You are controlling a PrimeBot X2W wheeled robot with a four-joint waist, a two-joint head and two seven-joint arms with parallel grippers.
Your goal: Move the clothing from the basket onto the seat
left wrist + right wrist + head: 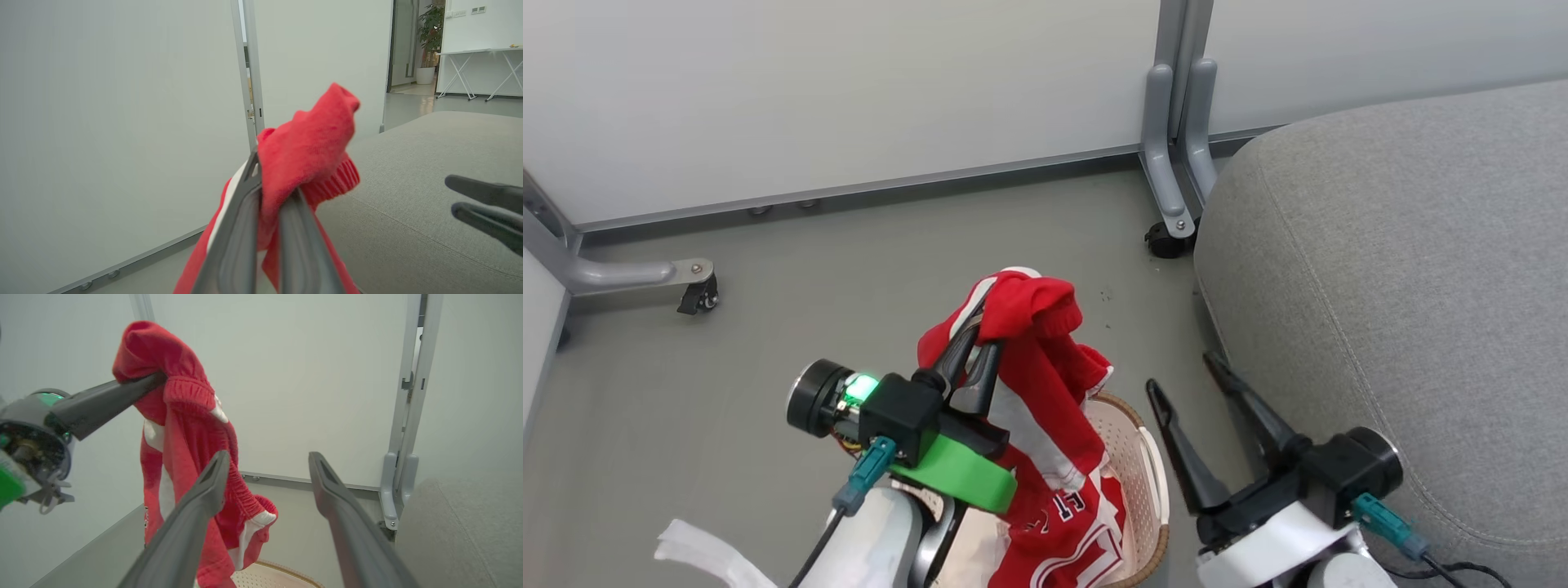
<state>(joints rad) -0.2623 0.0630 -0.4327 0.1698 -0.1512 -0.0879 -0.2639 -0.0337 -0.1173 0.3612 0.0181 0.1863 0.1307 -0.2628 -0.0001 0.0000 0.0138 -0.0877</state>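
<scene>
My left gripper (982,328) is shut on the red clothing (1045,384), a jersey garment with white trim, and holds it up above the cream basket (1147,457). The cloth hangs from the fingertips (261,179) down into the basket, where lettering shows on more red fabric (1070,531). In the right wrist view the lifted clothing (184,428) dangles from the left fingers (106,402) over the basket rim (278,567). My right gripper (1180,371) stands open, empty, between the basket and the grey seat (1405,269). The seat (425,171) spreads to the right.
White partition panels on grey metal feet with castors (698,298) (1168,237) close off the back. Grey floor (768,327) lies open to the left of the basket. A white strip (698,551) lies at the lower left. My right fingers (486,212) show at the left wrist view's right edge.
</scene>
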